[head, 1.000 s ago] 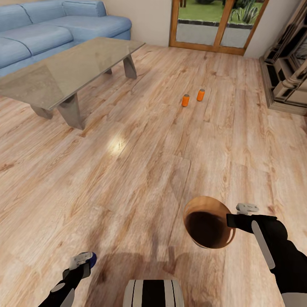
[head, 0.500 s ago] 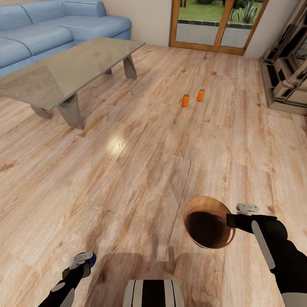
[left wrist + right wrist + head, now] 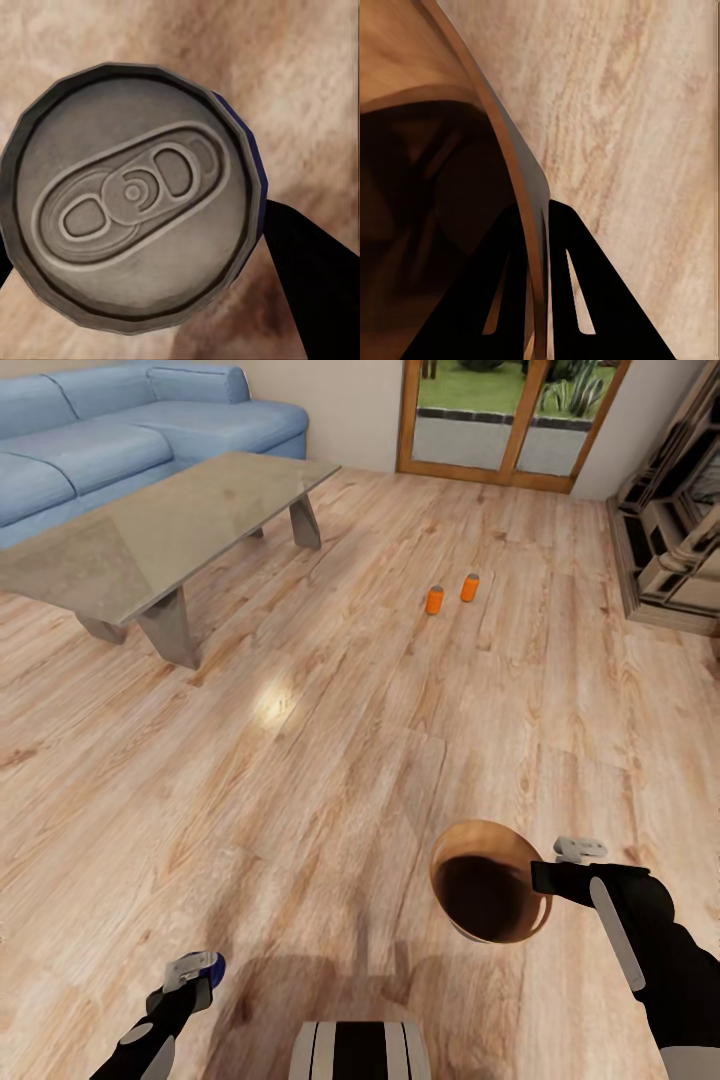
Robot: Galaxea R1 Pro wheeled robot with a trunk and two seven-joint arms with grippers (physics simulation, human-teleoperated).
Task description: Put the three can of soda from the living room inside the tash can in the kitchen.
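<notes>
Wood flooring carries two orange soda cans ahead. Right gripper pinches the brown bin's rim; left gripper clamps a blue-sided can.

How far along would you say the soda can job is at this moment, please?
Nothing looks binned yet. In hand: the left gripper is shut on a can, and the right gripper clamps the brown bin's rim, carried in the living room. Left: two orange soda cans stand on the wood floor ahead.
</notes>
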